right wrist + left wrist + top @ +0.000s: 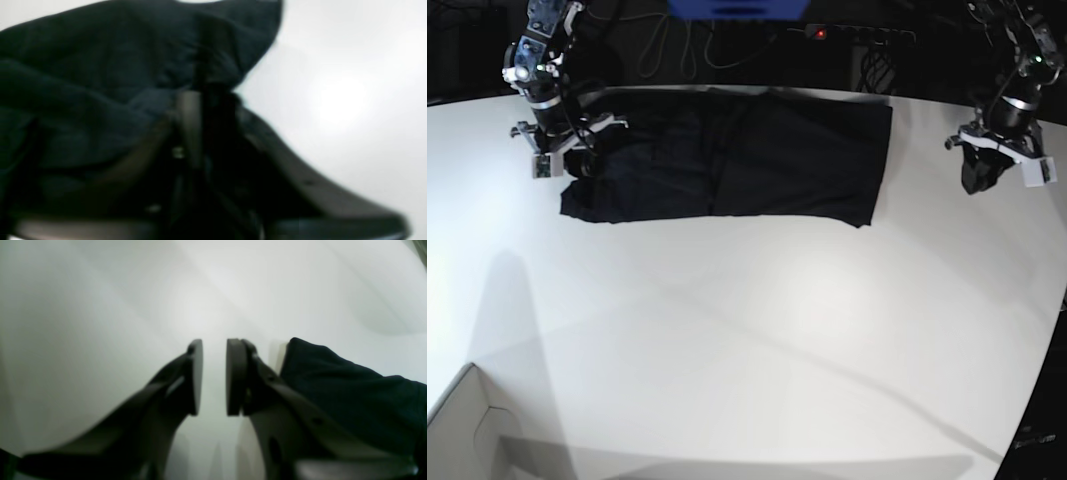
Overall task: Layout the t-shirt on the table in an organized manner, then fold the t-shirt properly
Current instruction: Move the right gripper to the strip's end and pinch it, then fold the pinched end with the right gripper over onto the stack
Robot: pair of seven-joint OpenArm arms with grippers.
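Shirt [757, 155] folded into a strip at the far side of the desk [757, 330]

Right gripper [203, 96] looks pinched on the fabric at one end. Left gripper [213, 376] is off the other end over bare desk, jaws a little apart, holding nothing.

The t-shirt [727, 155] is plain black, thin soft fabric, folded into a long flat band lying near the far edge of the table [757, 330], its length running along that edge. Its right end is square and neat; its left end is rumpled and slightly lifted. The table is a large smooth white top with a curved edge.
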